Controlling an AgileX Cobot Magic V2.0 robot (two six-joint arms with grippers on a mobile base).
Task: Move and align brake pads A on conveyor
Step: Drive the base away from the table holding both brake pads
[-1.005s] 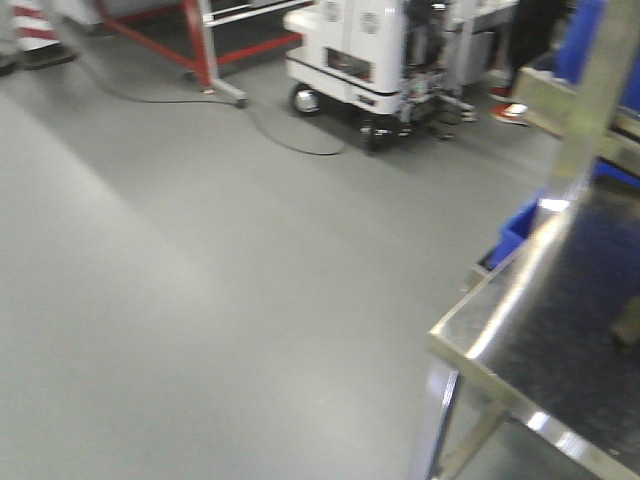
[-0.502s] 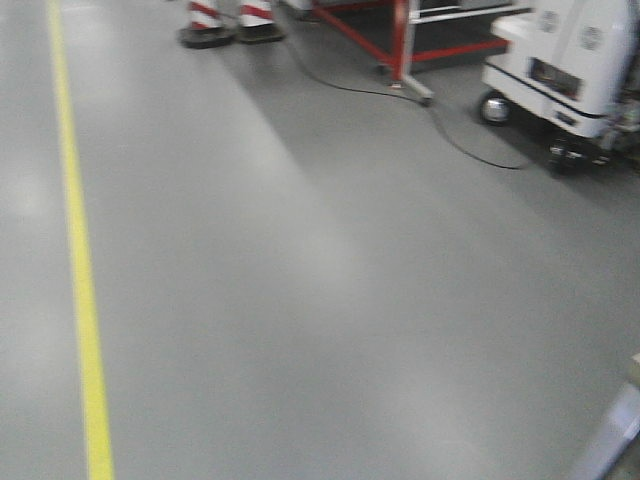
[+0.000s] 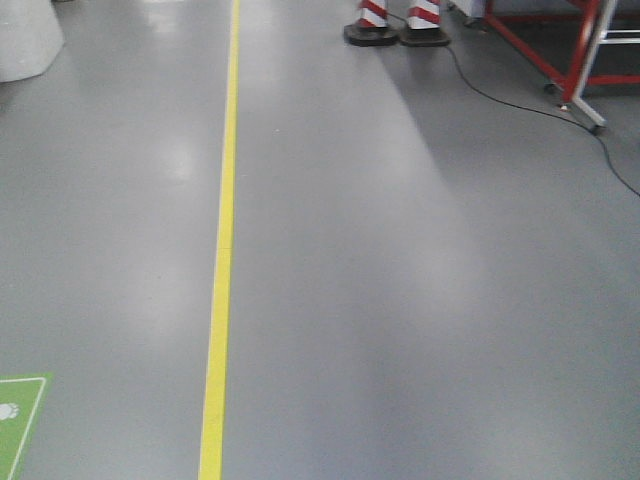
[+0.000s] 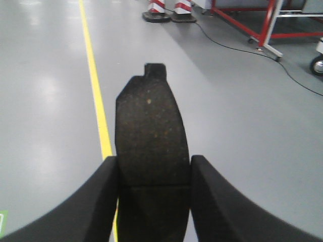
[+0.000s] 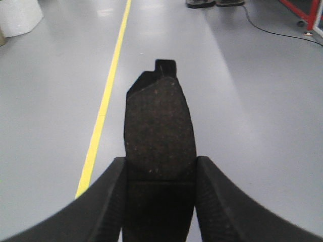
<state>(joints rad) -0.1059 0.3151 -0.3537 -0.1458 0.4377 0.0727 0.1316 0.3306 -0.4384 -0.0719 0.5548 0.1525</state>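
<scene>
Here, your left gripper (image 4: pixel 154 171) is clamped on a brake pad (image 4: pixel 150 126), your right gripper (image 5: pixel 160 171) on a second brake pad (image 5: pixel 159 121); each pad stands between the jaws, jutting forward above the grey floor (image 3: pixel 420 300).

We see only the fingertips of the left gripper (image 4: pixel 154 159). The bottom edge cuts off the rest, and the near end of the left brake pad (image 4: pixel 150 126) is lost in shadow between them. The right gripper (image 5: pixel 160 159) and right brake pad (image 5: pixel 159 126) are cut the same way. Far off, the top edge crops the striped cones (image 3: pixel 374 18). The red frame (image 3: pixel 580 50) runs off right, and the green floor mark (image 3: pixel 25 400) is clipped at the near left corner.
</scene>
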